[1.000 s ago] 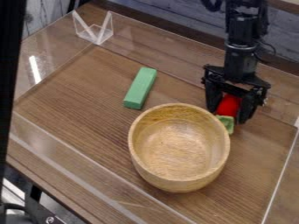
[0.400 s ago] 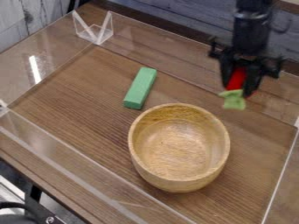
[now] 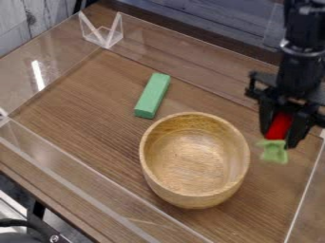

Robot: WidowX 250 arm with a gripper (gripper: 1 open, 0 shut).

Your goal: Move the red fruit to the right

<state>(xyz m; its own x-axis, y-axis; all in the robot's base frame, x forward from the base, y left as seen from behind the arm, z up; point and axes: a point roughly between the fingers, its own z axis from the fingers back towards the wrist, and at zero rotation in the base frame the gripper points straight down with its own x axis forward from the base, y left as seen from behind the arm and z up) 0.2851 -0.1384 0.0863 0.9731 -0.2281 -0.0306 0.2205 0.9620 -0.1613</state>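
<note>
The red fruit point(image 3: 276, 130), a small toy strawberry with a light green cap hanging below it, is held off the table at the right side of the view. My gripper point(image 3: 279, 126) points straight down and is shut on the fruit, its black fingers on either side of the red body. The fruit hangs to the right of the wooden bowl point(image 3: 193, 158), above the wooden tabletop near the right wall of the clear enclosure.
A long green rectangular block point(image 3: 152, 95) lies left of centre, behind the bowl. A clear folded stand point(image 3: 101, 30) sits at the back left. Transparent walls border the table point(image 3: 89, 104) on all sides.
The gripper closed on the red fruit beside the bowl, lifted it off the table, and carried it to the right and toward the camera.
</note>
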